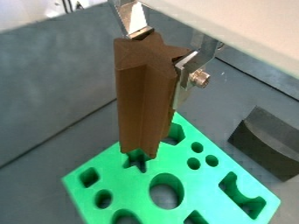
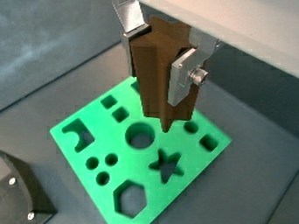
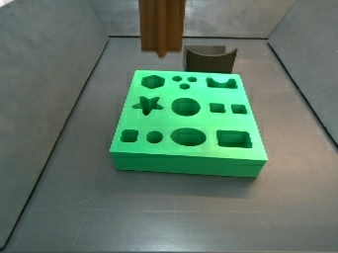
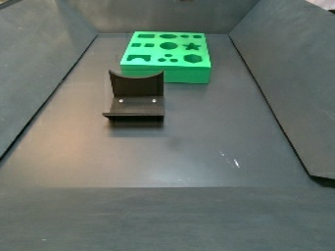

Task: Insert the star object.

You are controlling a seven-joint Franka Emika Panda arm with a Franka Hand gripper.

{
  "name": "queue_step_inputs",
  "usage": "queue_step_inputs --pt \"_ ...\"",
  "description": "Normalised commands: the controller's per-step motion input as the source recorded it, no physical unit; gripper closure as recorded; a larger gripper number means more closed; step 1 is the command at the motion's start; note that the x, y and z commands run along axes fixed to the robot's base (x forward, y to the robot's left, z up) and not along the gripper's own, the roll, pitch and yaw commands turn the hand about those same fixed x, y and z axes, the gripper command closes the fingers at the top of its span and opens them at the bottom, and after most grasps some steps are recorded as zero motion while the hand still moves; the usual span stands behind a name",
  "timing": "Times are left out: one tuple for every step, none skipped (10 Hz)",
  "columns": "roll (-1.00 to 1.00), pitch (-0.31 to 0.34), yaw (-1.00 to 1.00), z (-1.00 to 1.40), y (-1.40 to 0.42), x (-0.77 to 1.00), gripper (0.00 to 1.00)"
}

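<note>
In both wrist views my gripper (image 1: 160, 52) (image 2: 160, 52) is shut on the star object (image 1: 146, 96) (image 2: 162, 83), a tall brown ridged prism held upright by its upper end. It hangs above the green block (image 1: 111, 197) (image 2: 87, 122). The block's star-shaped hole (image 2: 169, 164) lies open a little beyond the prism's lower end. In a side view the star object (image 3: 161, 25) hangs high over the far edge of the green block (image 3: 192, 158), whose star hole (image 3: 148, 103) is at its left. The gripper is cut off there.
The green block has several other holes: a circle (image 3: 187, 106), a hexagon (image 3: 156, 80), an oval and squares. The dark fixture (image 3: 209, 57) (image 4: 135, 98) stands on the floor just behind the block. Grey walls enclose the floor (image 4: 197, 157).
</note>
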Motion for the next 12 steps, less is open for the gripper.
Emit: queue_step_inputs --pt "0.36 -0.153 0.07 -0.47 0.58 0.1 1.0" --pt "0.43 -0.143 0.02 -0.39 0.53 0.1 1.0" --pt "0.18 -0.021 0.0 -1.0 0.0 0.0 1.0" --pt "0.06 -0.011 -0.01 -1.0 -0.03 0.0 1.0" --pt "0.06 -0.013 -0.06 -1.0 -0.1 0.0 1.0" --pt "0.02 -0.004 -0.04 -1.0 -0.19 0.0 1.0" --pt "0.01 0.0 -0.04 -1.0 -0.21 -0.01 1.0" --pt "0.0 0.0 -0.03 -1.0 -0.22 -0.03 1.0" --pt "0.0 0.0 -0.02 -1.0 -0.11 -0.29 1.0" --pt "-0.02 0.0 0.0 -1.0 0.1 -0.35 1.0" --pt "-0.06 0.067 0.0 -0.81 0.12 -0.36 1.0" --pt "-0.22 0.05 -0.02 -0.45 0.22 -0.49 1.0"
